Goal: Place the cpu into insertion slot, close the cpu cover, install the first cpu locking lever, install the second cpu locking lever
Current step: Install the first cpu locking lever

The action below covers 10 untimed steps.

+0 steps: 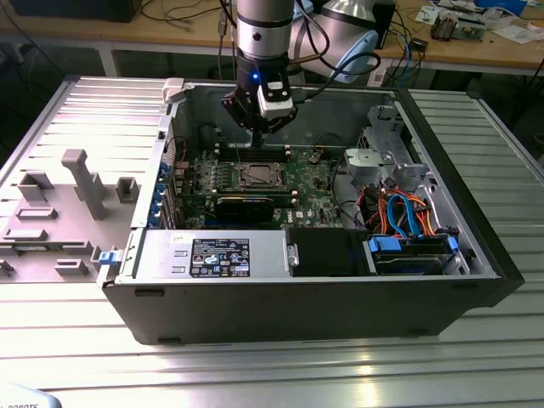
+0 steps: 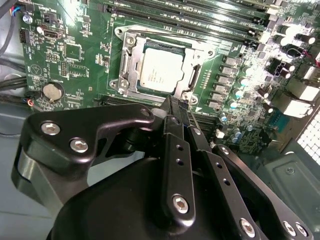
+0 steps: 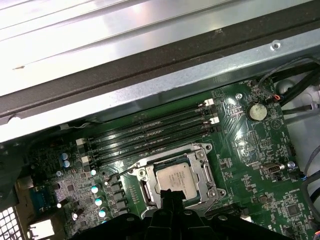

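The cpu (image 2: 159, 70) (image 3: 175, 177) (image 1: 254, 176), a silvery-grey square chip, lies flat in the insertion slot (image 2: 127, 60) (image 3: 142, 175) on the green board. The cpu cover (image 2: 200, 55) (image 3: 205, 172), a thin metal frame, lies down around the chip's edges. How the locking levers stand I cannot tell. My gripper (image 2: 172, 105) (image 3: 172, 194) (image 1: 257, 140) hovers just above the slot's near edge, its black fingers pressed together with nothing between them. In the exterior view it hangs inside the open computer case, a little behind the slot.
Long black memory slots (image 3: 150, 135) run beside the slot. A black graphics card (image 1: 245, 208) and the power supply (image 1: 212, 255) lie in front. The drive cage with blue and orange cables (image 1: 408, 212) stands at the exterior view's right. The case walls (image 1: 170, 127) close in the board.
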Tool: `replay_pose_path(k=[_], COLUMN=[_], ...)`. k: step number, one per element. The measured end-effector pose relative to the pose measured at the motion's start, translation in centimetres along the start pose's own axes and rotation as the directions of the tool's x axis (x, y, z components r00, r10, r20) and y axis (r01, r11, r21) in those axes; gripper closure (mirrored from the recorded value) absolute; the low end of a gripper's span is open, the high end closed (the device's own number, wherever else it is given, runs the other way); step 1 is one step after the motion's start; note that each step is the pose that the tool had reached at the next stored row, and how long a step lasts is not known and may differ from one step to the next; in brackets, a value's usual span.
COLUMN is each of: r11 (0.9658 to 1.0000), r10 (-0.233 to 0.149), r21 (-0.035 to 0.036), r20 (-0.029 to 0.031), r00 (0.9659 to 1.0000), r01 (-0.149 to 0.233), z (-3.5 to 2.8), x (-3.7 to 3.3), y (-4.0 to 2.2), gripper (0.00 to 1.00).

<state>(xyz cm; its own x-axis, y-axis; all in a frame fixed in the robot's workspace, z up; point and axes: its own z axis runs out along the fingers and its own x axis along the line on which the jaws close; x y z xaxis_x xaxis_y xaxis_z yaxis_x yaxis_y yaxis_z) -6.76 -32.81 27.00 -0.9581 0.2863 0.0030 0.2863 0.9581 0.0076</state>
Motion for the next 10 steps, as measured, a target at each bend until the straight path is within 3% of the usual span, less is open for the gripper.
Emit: replay_pose_path(k=[5, 7, 10], r11=[0.9987, 0.9958, 0.9922], r10=[-0.050, -0.092, -0.125], r21=[0.0010, 0.0011, 0.0010], r20=[-0.0003, -0.0005, -0.0005], r00=[0.9987, 0.9958, 0.9922], r01=[0.050, 0.092, 0.125], z=[0.11, 0.20, 0.31], x=[0.31, 0.31, 0.38], y=[-0.09, -0.09, -0.11], gripper=[0.89, 0.89, 0.89])
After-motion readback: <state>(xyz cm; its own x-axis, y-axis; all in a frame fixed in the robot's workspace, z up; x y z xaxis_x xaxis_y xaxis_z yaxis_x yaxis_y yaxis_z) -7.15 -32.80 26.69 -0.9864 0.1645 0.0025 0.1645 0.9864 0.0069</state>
